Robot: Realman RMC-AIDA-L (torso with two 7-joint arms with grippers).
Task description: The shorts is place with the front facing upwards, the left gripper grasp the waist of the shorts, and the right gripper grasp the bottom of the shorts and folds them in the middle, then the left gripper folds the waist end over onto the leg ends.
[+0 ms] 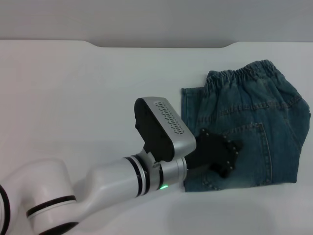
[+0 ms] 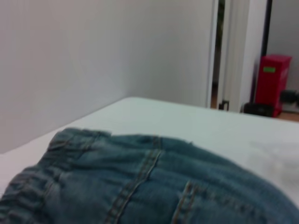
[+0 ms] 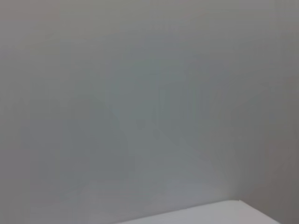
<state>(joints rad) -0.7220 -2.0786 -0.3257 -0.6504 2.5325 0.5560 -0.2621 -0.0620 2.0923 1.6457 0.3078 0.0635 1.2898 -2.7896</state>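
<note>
Shorts point(image 1: 249, 127) lie already folded in half toward the bench's point(image 1: 73, 98) right edge, gathered waist point(image 1: 239, 74) at the far end, hems at the near end. Your left gripper point(image 1: 220, 152) sits on the near left part of the denim, so the waist lies straight beyond it. It grips no cloth. Your right gripper is nowhere in view; its wrist camera shows only wall and a corner of the bench.

Faded blue denim shorts point(image 1: 254, 132) with tan stitching and a darker gathered waistband point(image 1: 242, 73) lie on a white bench point(image 1: 73, 98), under the black left gripper point(image 1: 222, 154) of a silver-white arm point(image 1: 117, 178) with black bands and 1 green light.
</note>
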